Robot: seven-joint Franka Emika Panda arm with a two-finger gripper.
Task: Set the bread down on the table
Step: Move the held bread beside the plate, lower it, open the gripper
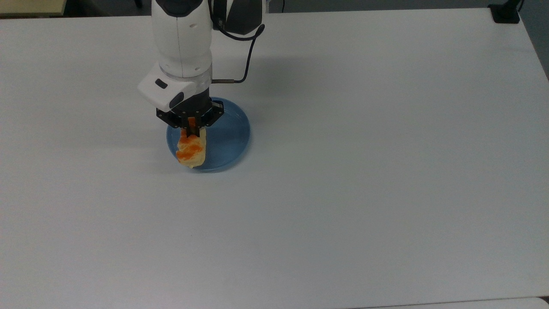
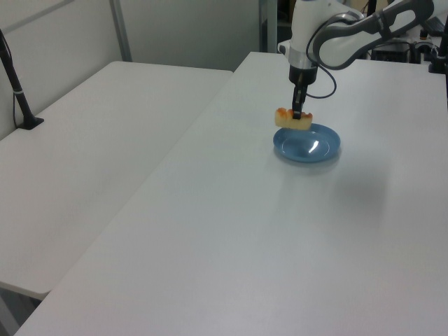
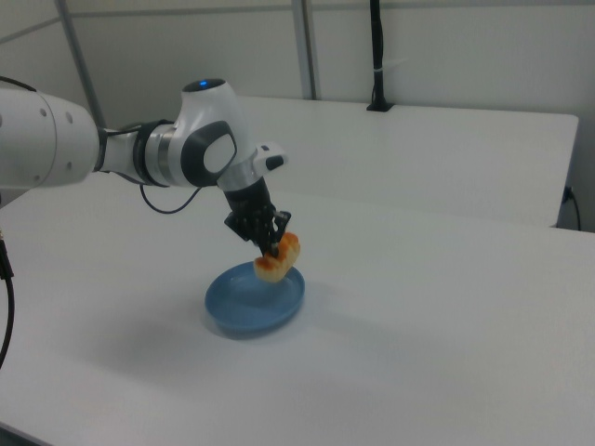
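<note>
The bread [image 1: 191, 149] [image 2: 292, 120] [image 3: 278, 256], a pale-tan loaf with orange-brown patches, hangs in the air above the round blue plate [image 1: 229, 137] [image 2: 308, 145] [image 3: 256, 299]. My gripper [image 1: 190, 127] [image 2: 296, 114] [image 3: 271, 244] is shut on the loaf near its middle, and holds it about level. In the top view the bread is over the plate's left half. The white table [image 1: 343, 171] [image 2: 231, 238] [image 3: 437, 344] spreads out on all sides of the plate.
A black post base [image 1: 506, 13] stands at the table's far right corner in the top view. A second white table [image 2: 91, 147] lies at the left view's left, with a black post [image 2: 17, 91] on it.
</note>
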